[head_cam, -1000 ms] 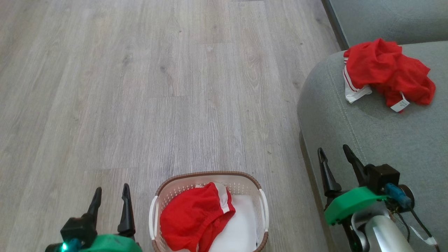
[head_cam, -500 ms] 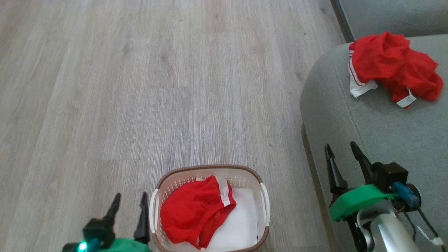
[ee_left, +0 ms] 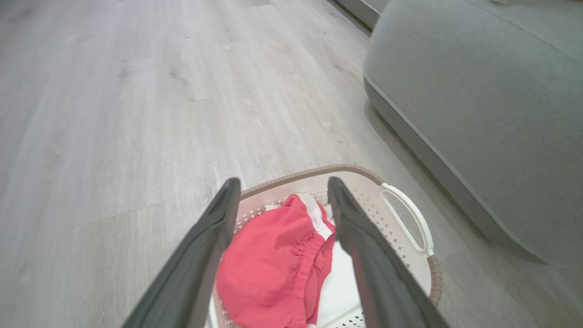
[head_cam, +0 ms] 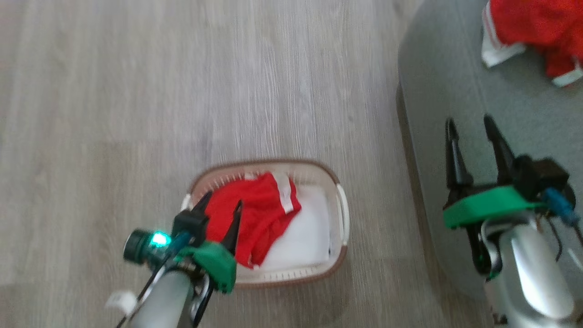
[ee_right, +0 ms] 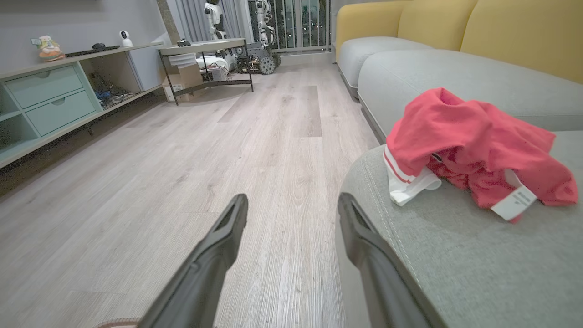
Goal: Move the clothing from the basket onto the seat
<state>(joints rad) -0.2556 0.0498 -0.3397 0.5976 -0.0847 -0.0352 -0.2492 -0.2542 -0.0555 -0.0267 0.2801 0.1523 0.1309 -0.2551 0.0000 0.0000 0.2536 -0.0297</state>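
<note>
Clothing, two red pieces. One red garment (head_cam: 259,212) with a white stripe lies bunched in the basket (head_cam: 340,214), filling its left half. A white layer (head_cam: 305,237) shows beside it; fabric or basket bottom, cannot tell. The second red garment (ee_right: 460,136), with white trim and a white tag, lies crumpled on the seat (head_cam: 437,82) near its rounded corner, well apart from the basket. The basket stands on the grey wood floor (head_cam: 114,91), near the seat's front edge.

The left gripper (head_cam: 223,199) has its fingers apart and is over the basket's left rim. In the left wrist view the fingers frame the garment; contact with the cloth cannot be told. The right gripper (head_cam: 469,119) has its fingers apart, holds nothing and is above the seat's edge. Background in the right wrist view: drawer unit (ee_right: 50,95), low table (ee_right: 205,50), yellow backrests (ee_right: 501,32).

Versus 0.5 s ago: the head view has shifted and is blurred, so the camera moved. Relative to the basket, the left gripper has gone from outside the left handle to over the rim. The right gripper stays over the seat edge with the same spread. Both garments lie as before.
</note>
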